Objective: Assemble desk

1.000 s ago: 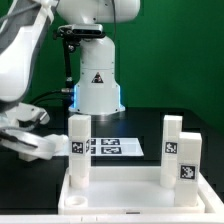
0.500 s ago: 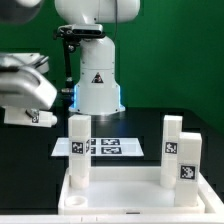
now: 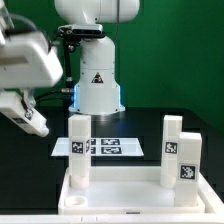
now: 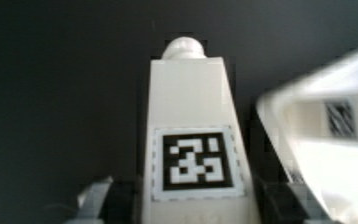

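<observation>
Pointing away from end effector (image 4: 190,200): leg (image 4: 190,115)

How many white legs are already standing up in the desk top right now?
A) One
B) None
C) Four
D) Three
D. The exterior view shows one leg standing on that view's left and two legs on its right, all upright on the tabletop; a fourth leg is between the fingers of the gripper.
</observation>
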Available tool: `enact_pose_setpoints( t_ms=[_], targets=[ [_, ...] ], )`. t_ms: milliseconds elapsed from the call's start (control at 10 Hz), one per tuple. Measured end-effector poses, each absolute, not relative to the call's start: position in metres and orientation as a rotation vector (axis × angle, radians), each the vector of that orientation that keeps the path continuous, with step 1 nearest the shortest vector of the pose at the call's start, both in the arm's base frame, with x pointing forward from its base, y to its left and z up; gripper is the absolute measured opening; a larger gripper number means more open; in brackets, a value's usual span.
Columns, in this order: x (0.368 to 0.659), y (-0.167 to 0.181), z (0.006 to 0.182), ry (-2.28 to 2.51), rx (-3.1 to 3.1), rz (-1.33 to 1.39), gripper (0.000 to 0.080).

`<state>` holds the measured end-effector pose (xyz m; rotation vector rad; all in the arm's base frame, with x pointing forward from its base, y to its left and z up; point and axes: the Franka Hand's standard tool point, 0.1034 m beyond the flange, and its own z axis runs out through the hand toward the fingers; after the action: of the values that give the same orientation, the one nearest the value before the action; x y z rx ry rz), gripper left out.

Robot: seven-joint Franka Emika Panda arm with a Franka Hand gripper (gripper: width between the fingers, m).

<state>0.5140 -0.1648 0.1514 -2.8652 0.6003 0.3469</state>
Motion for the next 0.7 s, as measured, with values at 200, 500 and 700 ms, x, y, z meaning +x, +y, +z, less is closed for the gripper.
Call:
enact_pose_setpoints(
  t_ms=[200,500,700],
  targets=[
    [0.538,-0.155,0.173,0.534,-2.972,0.069,0.0284],
    [0.538,-0.158,0.168,0.564,-3.027,-0.252,0.0284],
    [0.58,-0.133,0.183,0.537,-3.049,-0.527,0.0284]
  ],
)
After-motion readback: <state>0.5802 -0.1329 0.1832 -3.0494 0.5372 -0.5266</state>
